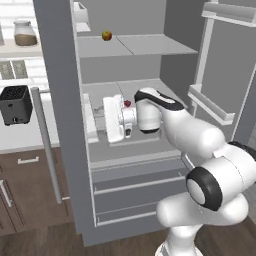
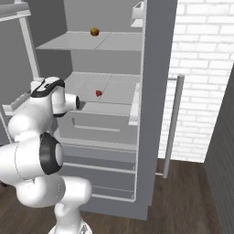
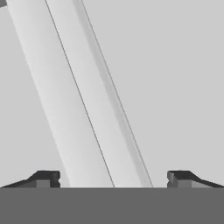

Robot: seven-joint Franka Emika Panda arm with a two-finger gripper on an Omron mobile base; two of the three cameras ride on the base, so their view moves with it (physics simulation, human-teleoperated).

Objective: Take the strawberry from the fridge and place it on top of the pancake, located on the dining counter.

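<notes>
The fridge [image 1: 60, 100] stands with both doors open. On its middle shelf lies the tiny red strawberry [image 1: 127, 103] [image 2: 98, 93]. My gripper [image 1: 102, 121] [image 3: 113, 179] reaches in at shelf height, level with the strawberry but well short of it, and points toward the fridge's left side. In the hand view the fingertips [image 3: 48, 178] stand wide apart with nothing between them, facing a pale inner wall, so the gripper is open. The strawberry is apart from the fingers. The pancake and the dining counter are out of view.
A yellow-and-red apple [image 1: 106, 35] [image 2: 94, 31] sits on the upper shelf. Door bins [image 1: 212, 106] jut from the open right door. A long bar handle [image 1: 47, 145] hangs on the left door. Two drawers [image 1: 135, 195] lie below. A black toaster [image 1: 15, 105] stands on the left counter.
</notes>
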